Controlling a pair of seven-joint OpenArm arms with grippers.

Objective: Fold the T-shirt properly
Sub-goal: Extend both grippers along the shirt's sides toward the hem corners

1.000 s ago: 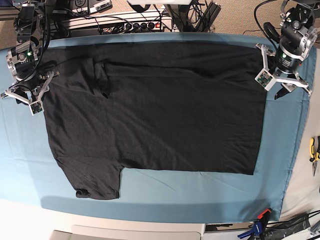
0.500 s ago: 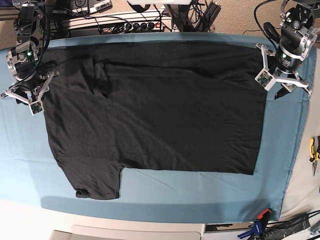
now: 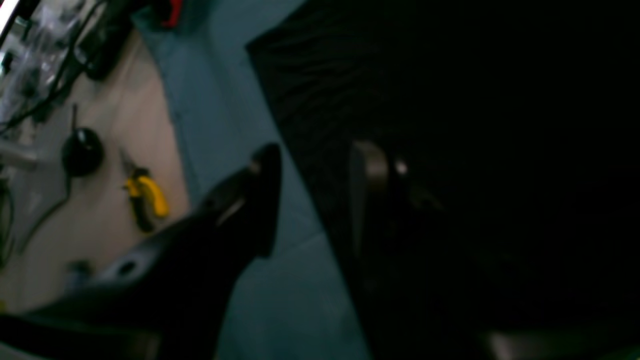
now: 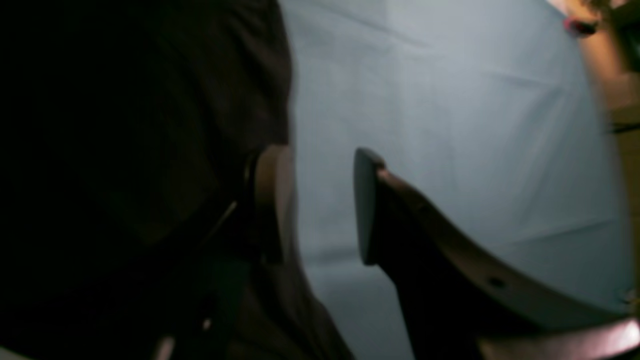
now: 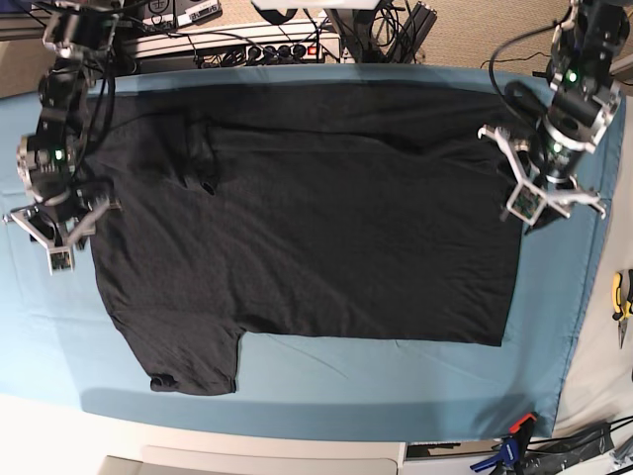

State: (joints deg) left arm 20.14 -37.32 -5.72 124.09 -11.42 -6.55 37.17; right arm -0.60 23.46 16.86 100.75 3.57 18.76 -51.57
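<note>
Fabric fills most of the scene: a large plain black short-sleeved T-shirt (image 5: 307, 218) lies spread flat on the teal blue table cloth (image 5: 396, 381) covering the tabletop, its sleeves and neck toward the base view's left side and its straight hem toward that view's right. At that left side, the robot's right hand (image 5: 54, 223) sits over the shirt's edge near the upper sleeve; the right wrist view shows its two fingers (image 4: 367, 205) parted with bare cloth visible in the gap, one finger over the black fabric and the other over the teal cloth, gripping nothing. A lower sleeve (image 5: 193, 361) sticks out toward the near edge of the cloth. At the right side, the left hand (image 5: 542, 198) hovers over the hem's upper corner; the left wrist view shows its fingers (image 3: 265, 195) likewise apart, straddling the hem line and holding nothing. Yellow-handled pliers (image 5: 620, 297) lie on the bare tabletop beyond the cloth's right edge.
</note>
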